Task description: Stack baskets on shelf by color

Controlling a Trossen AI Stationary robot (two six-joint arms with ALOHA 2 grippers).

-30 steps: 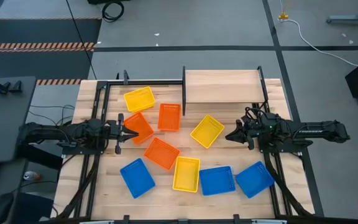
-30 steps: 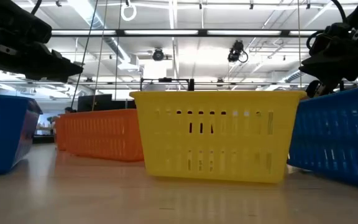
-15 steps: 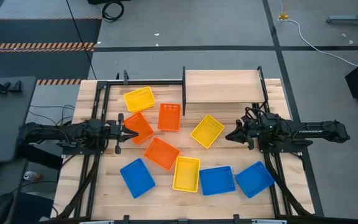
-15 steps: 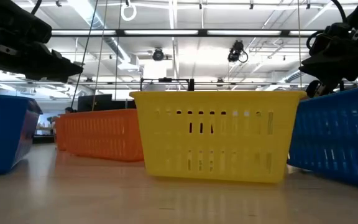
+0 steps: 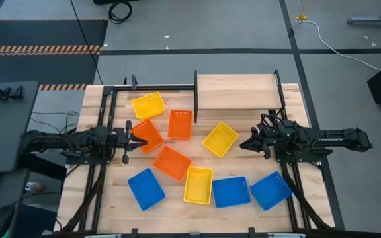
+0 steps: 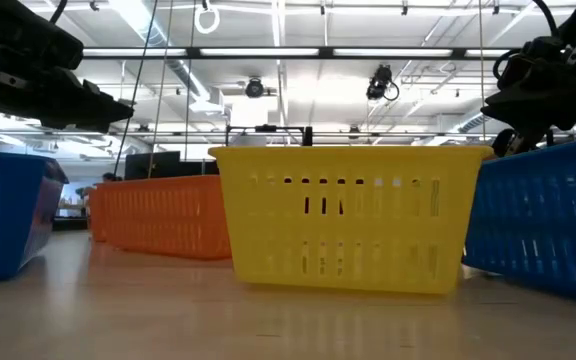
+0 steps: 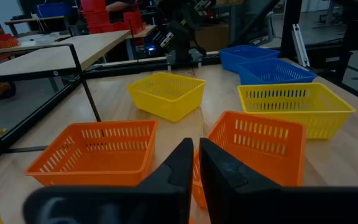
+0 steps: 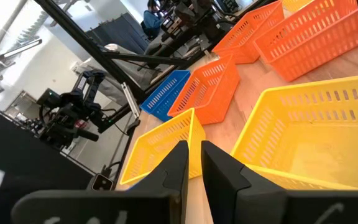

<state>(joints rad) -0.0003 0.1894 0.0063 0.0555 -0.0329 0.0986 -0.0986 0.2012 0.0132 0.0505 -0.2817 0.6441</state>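
Both jaws stand nearly together, holding nothing: left gripper (image 5: 137, 139) beside an orange basket (image 5: 149, 135), right gripper (image 5: 245, 143) near a yellow basket (image 5: 220, 139). Nine baskets lie scattered on the counter (image 5: 98, 198); the shelf (image 5: 235, 91) sits bare.

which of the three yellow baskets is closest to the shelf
The yellow basket just in front of the shelf, near the right gripper; the others sit far left and front centre.
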